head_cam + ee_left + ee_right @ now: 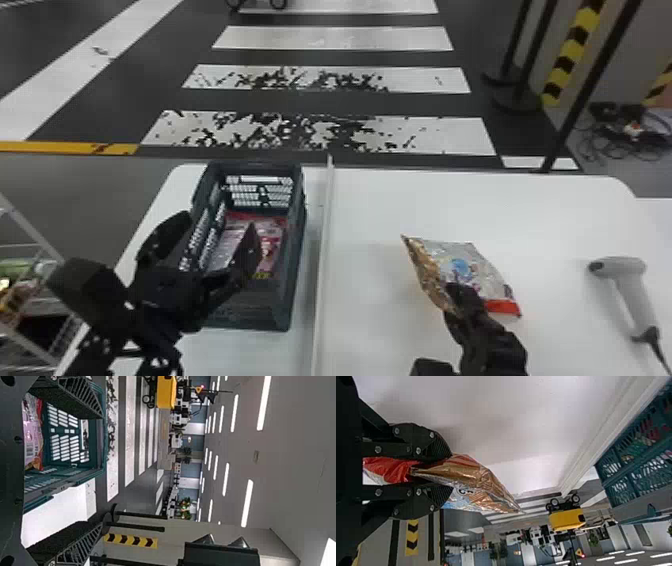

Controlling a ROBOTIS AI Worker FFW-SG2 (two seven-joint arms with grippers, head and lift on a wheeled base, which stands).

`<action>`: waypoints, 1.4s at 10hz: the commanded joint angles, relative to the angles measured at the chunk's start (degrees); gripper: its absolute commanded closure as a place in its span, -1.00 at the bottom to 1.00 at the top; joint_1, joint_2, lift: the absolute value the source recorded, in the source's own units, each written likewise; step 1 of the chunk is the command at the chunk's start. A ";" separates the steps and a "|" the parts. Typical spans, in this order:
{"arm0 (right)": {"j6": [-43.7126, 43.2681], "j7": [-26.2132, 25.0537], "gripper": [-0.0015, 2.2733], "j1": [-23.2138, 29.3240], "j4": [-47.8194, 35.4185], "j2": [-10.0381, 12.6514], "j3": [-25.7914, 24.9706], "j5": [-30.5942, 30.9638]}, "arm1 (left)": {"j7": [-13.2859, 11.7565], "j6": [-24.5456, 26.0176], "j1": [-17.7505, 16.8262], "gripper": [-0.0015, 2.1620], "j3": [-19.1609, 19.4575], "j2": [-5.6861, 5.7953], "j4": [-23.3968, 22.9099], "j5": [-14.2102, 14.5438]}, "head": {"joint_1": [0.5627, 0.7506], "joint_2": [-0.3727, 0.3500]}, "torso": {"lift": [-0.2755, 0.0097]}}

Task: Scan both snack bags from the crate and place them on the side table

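Observation:
My right gripper (462, 295) holds a silver and gold snack bag (482, 265) above the white table, between the divider and the scanner. In the right wrist view the right gripper (445, 470) is shut on the crinkled bag (474, 483). My left gripper (220, 240) stands open over the near left part of the dark crate (295, 280); the left wrist view has the open left gripper (93, 471) with nothing between its fingers. A red and pink snack bag (277, 232) lies in the crate. The grey handheld scanner (637, 290) rests at the table's right.
A raised white divider (324, 250) runs along the white table (380, 200) just right of the crate. A wire rack (35, 300) with goods stands at the far left. Black posts (585, 95) rise beyond the table's back right.

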 commanded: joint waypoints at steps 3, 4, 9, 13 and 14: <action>-0.09 13.14 -0.96 0.71 -9.37 0.45 -7.23 -30.63 | -0.09 0.00 0.40 -0.97 0.04 0.02 -0.09 0.01 | 0.41 0.31 | 0.24; 0.26 16.83 -0.96 0.54 -10.77 0.89 -11.01 -40.03 | -0.09 0.00 0.40 -0.97 0.04 0.10 -0.09 0.01 | 0.41 0.30 | 0.24; 21.00 33.36 -0.96 -2.54 -11.47 1.59 -23.76 -73.52 | 0.00 -0.17 0.31 -0.97 0.04 0.10 -0.09 0.10 | 0.41 0.18 | 0.24; 26.45 33.18 -0.42 -6.23 -10.95 5.55 -27.36 -84.94 | 0.00 -0.17 0.14 -0.97 -0.04 0.02 0.00 0.01 | 0.41 0.18 | 0.24; 26.45 32.56 0.41 -7.46 -10.33 6.07 -26.39 -84.50 | 0.09 0.00 0.23 -0.97 -0.04 0.02 0.00 0.01 | 0.41 0.19 | 0.24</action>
